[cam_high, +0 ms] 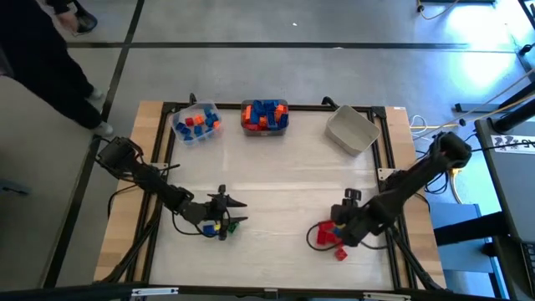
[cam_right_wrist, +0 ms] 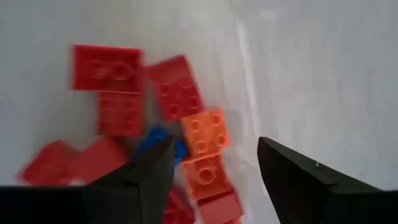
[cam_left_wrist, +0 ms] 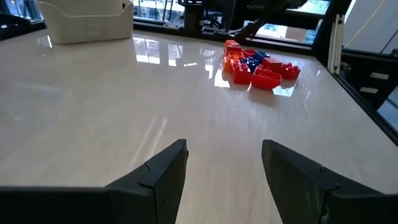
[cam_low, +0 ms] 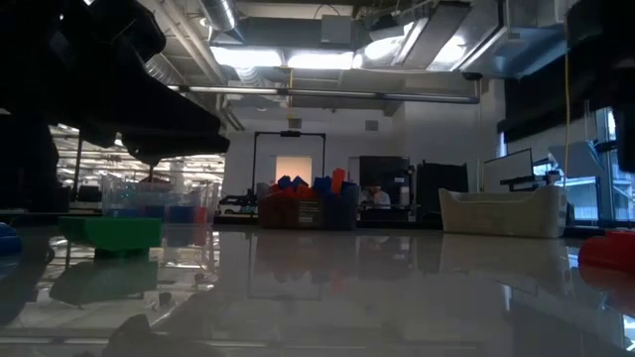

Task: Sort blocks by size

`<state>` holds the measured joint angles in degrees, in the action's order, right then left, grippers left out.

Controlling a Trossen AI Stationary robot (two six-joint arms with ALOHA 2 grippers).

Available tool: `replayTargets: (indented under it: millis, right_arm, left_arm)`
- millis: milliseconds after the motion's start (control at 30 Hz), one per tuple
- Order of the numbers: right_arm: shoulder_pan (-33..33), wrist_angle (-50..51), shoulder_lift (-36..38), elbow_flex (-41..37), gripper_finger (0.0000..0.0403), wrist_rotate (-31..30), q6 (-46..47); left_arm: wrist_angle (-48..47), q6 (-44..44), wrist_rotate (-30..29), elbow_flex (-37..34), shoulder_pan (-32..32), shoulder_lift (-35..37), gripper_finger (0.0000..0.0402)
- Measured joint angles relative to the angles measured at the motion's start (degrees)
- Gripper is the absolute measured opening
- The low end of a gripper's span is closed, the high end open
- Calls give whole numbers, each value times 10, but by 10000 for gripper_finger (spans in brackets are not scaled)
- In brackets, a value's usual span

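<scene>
- Loose pile of small red, orange and blue studded plastic bricks [cam_right_wrist: 180, 143] is seen on the desk [cam_high: 284, 192] at its near right, directly under the right pincer [cam_right_wrist: 211, 165].
- Step in hand, as judged: a pick from that pile. Right pincer fingers are held apart, nothing clamped, with an orange two-by-two brick [cam_right_wrist: 205, 132] just ahead of the gap.
- Next move calls for a descent and closure on one brick only; neighbours touch it, so a double grab is a risk.
- Right arm is reached low from the right edge, pincer pointed down.
- Left pincer [cam_left_wrist: 224, 168] is apart and empty, low over the near left desk, aimed across at the pile; a few small bricks [cam_high: 219, 226] lie by it.
- Two clear plastic bins of sorted bricks [cam_high: 196, 122] [cam_high: 265, 116] and an empty grey bin [cam_high: 351, 130] are lined along the far edge.
</scene>
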<state>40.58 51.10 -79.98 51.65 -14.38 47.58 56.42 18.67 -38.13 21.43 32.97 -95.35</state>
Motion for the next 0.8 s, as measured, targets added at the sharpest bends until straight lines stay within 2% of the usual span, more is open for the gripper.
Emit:
replayTargets:
  millis: [233,633,800]
  right_arm:
    - [-1,-5,-58,0,230,-10,-30]
    - [-22,-28,-89,-1,230,-8,-66]
    - [-32,-60,-90,-22,230,35,-80]
  left_arm:
    - [-1,0,0,0,0,0,196]
    - [-6,-1,0,0,0,0,196]
    - [-6,-1,0,0,0,0,196]
